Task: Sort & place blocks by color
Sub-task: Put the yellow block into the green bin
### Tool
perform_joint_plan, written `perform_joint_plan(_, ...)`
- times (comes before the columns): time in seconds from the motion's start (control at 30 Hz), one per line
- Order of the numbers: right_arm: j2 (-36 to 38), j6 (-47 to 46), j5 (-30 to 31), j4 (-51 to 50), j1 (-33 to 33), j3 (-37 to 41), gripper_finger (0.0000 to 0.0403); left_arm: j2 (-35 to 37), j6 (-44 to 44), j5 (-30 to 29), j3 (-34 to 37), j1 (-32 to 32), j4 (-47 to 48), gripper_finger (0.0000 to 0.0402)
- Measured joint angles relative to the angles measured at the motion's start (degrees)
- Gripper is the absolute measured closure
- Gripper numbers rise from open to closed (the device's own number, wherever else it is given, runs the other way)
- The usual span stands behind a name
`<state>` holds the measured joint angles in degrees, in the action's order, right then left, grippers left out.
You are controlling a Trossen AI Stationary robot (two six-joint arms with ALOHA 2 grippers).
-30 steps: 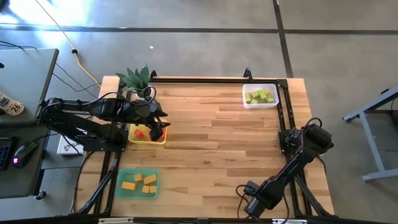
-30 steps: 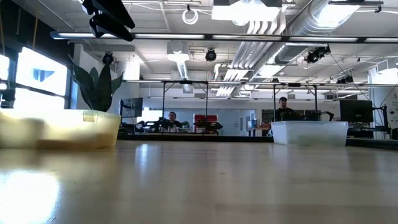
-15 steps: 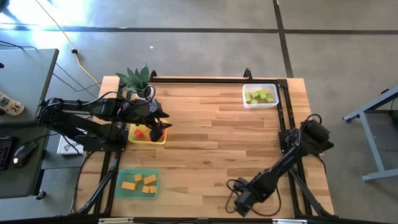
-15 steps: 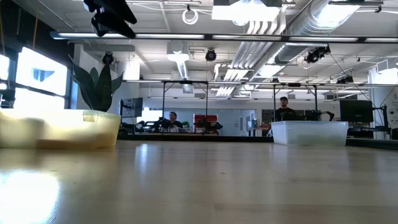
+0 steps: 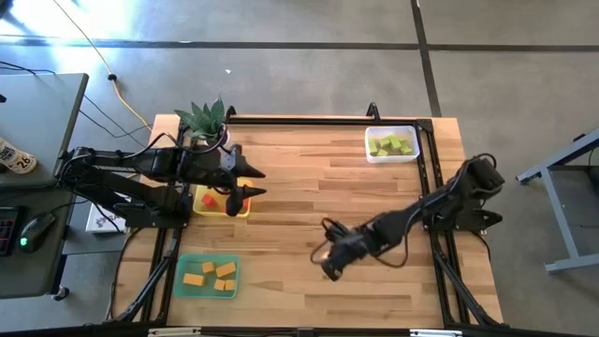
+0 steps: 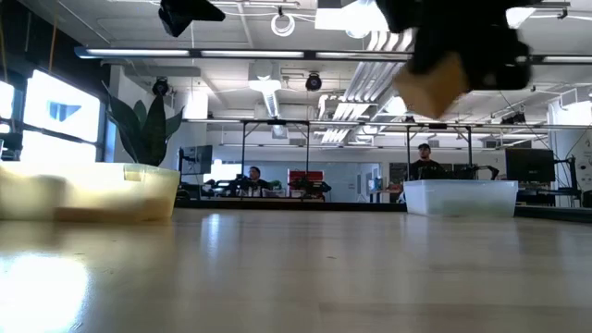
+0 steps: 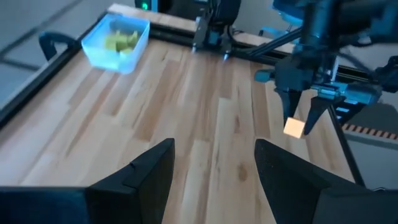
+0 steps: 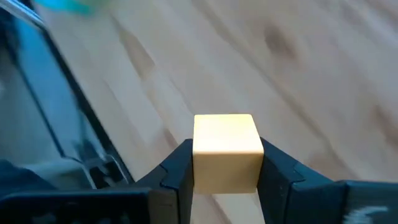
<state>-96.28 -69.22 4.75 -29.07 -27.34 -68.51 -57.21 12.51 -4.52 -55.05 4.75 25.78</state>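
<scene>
We see the right gripper out over the bare middle of the table, its fingers pinching an orange cube between them. In the left wrist view the same cube hangs between that gripper's two fingertips, above the wood and not touching it. In the low view it shows high above the tabletop.

The left gripper hovers by the yellow tray, its fingers spread apart with nothing between them. That tray sits at the table's left side, just beside a potted plant, and holds a red block.

The green tray near the front left corner holds several orange blocks. The clear tray at the far right corner holds a cluster of light green blocks.

In the low view, two people sit well back in the room behind the table.
</scene>
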Motion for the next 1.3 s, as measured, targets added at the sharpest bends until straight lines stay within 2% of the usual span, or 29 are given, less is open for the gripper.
perform_joint_plan(0.43, 4.0, 15.1, -0.2, 22.7, 11.8, 0.0, 0.0297, 0.0, -15.0, -1.5, 0.0, -4.9, -6.5, 0.019)
perform_joint_plan(0.67, 5.4, 17.2, -2.4, 34.3, 16.4, 0.0, 0.0297, -0.7, -20.9, -6.9, 0.0, -8.3, -8.6, 0.019)
perform_joint_plan(0.8, 5.4, 17.2, -4.2, 40.1, 18.4, 0.0, 0.0297, -1.9, -22.2, -8.0, 0.0, -9.1, -11.1, 0.019)
perform_joint_plan(1.3, 5.4, 16.9, -5.5, 41.9, 21.4, 0.1, 0.0297, -6.1, -25.9, -9.6, -0.1, -9.9, -15.0, 0.019)
